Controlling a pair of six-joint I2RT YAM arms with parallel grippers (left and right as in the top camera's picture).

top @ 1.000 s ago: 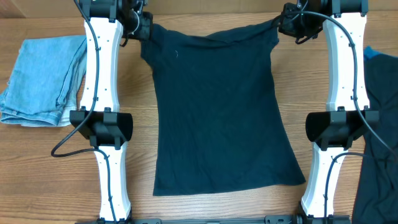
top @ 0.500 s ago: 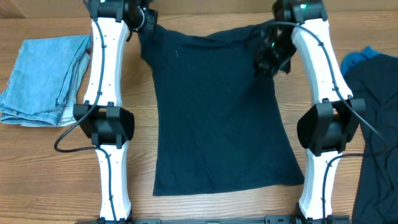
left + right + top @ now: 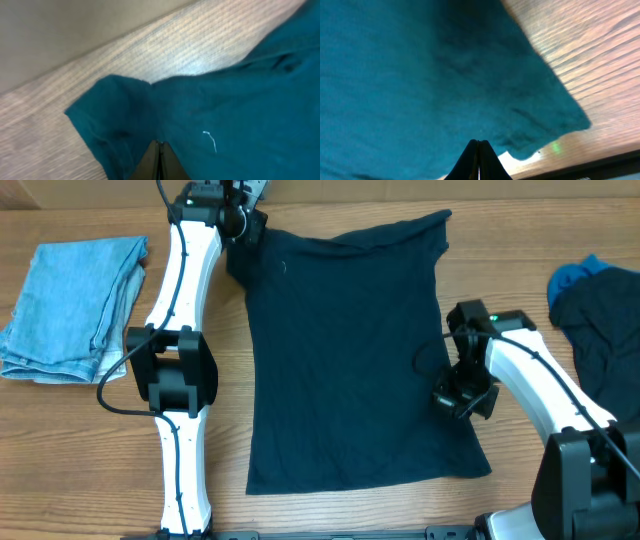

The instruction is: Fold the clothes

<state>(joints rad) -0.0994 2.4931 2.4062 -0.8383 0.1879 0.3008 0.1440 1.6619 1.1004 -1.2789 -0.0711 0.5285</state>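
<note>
The clothes [image 3: 345,350] lie flat on the table [image 3: 340,515], with bare wood along the near hem. The right gripper [image 3: 462,397], jaws closed and empty, now hangs over their right edge, gone from the far corner. The left gripper [image 3: 243,225], also closed, stays at the far sleeve.

The wooden table [image 3: 80,450] carries the clothes [image 3: 350,360], folded denim [image 3: 65,305] and a dark heap [image 3: 605,330].

You have a light wooden tabletop [image 3: 90,450] under everything, grain running left to right, soft glare near its far edge.
</note>
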